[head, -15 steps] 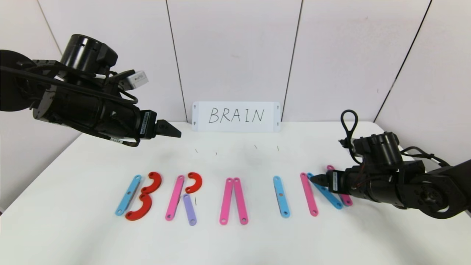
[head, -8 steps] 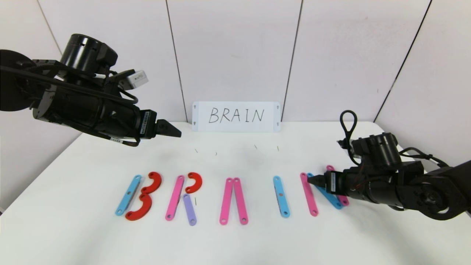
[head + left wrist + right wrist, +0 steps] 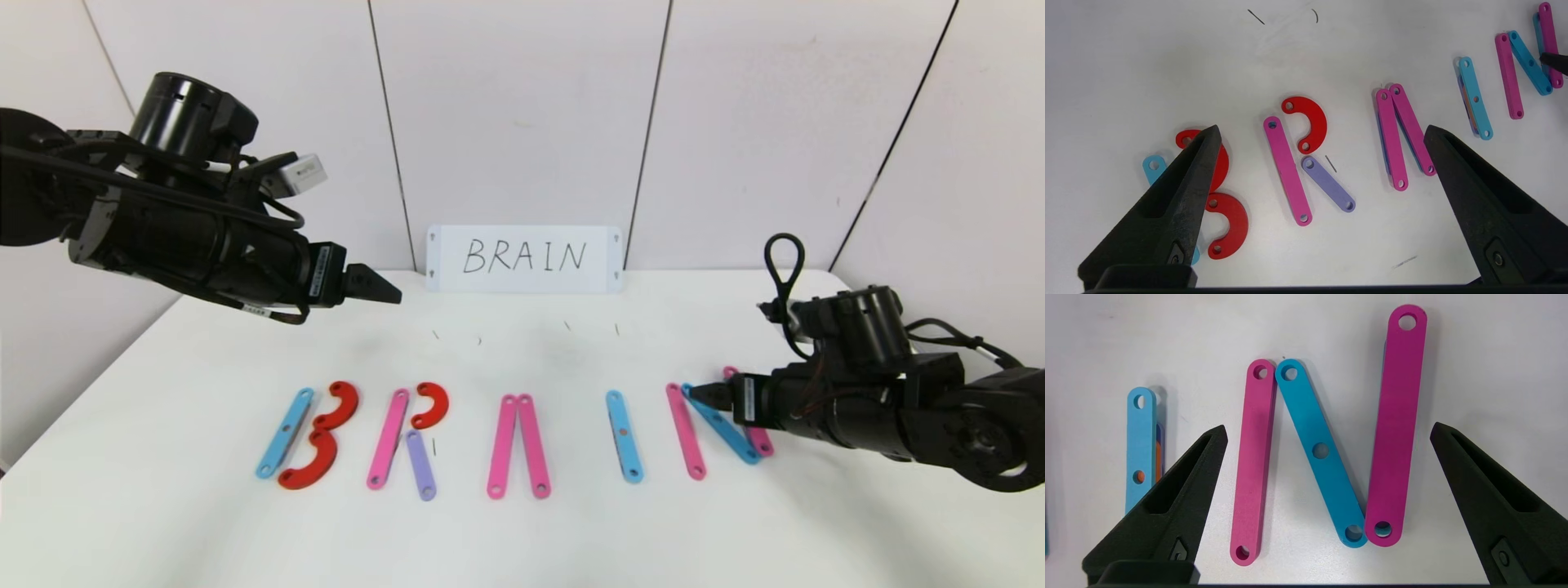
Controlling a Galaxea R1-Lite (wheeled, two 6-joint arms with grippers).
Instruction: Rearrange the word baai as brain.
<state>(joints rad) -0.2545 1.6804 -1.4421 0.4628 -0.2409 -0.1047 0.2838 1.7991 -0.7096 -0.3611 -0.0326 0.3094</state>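
Observation:
The word [image 3: 517,445] lies in a row on the white table: a light-blue strip with two red arcs [image 3: 310,461], a pink strip [image 3: 1287,169] with a red arc and a purple strip [image 3: 1328,183], two pink strips leaning together, one light-blue strip [image 3: 624,436], then pink, blue [image 3: 1319,451] and pink strips [image 3: 1396,424] set as an N. My right gripper [image 3: 704,394] hovers low over that N, open and empty [image 3: 1328,428]. My left gripper [image 3: 384,290] hangs high at the back left, open and empty [image 3: 1322,128].
A white card [image 3: 524,258] with handwritten BRAIN stands against the back wall. Short pen marks [image 3: 566,327] dot the table [image 3: 522,539] between the card and the letters. Wall panels close off the back and right side.
My right gripper has drawn back slightly to the right over the N. The left arm and all the pieces but the N's right pink strip, which has shifted slightly left, have stayed where they were.

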